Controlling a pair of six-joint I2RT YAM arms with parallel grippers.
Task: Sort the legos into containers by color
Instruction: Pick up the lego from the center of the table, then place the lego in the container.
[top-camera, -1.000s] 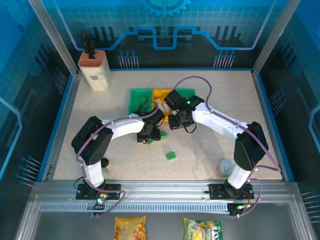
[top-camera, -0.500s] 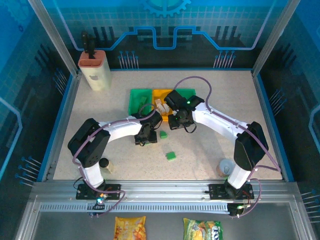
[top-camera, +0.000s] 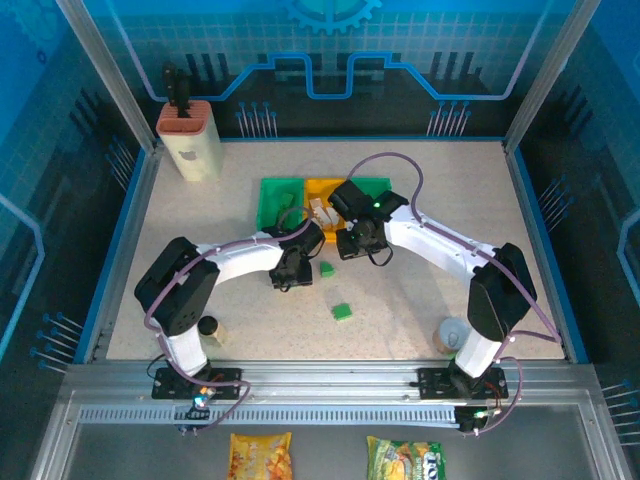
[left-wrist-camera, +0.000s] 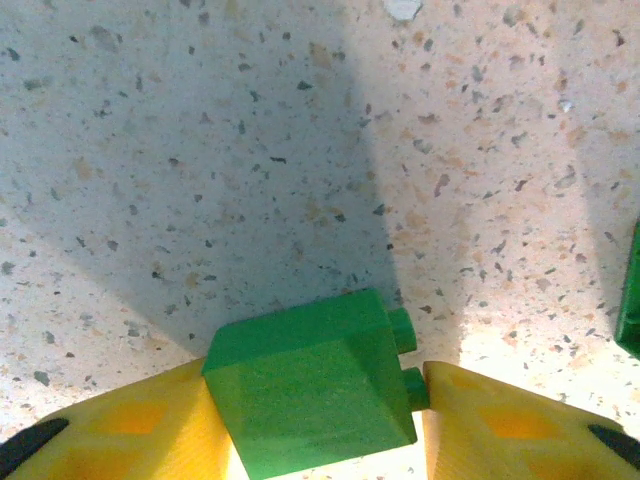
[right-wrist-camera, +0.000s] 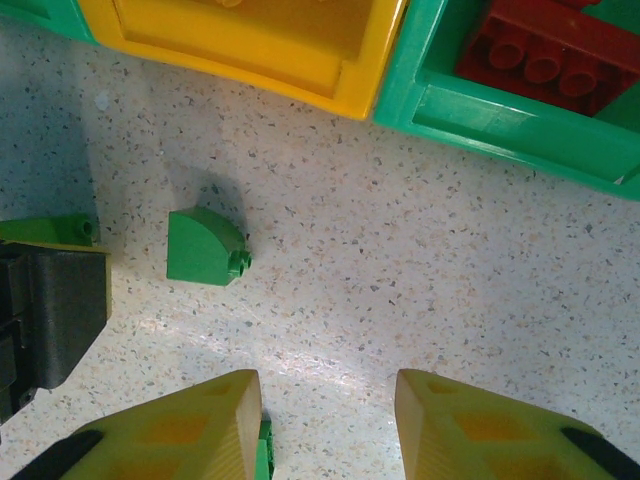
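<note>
Left claw (left-wrist-camera: 316, 415) now tighter around green lego (left-wrist-camera: 305, 375).

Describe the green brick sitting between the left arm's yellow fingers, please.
The green brick is a small, matte plastic block with smooth faces and two round studs. It lies tipped on its side on the speckled table, studs pointing sideways. The yellow fingers of the left gripper flank it, seemingly touching both sides.
</note>
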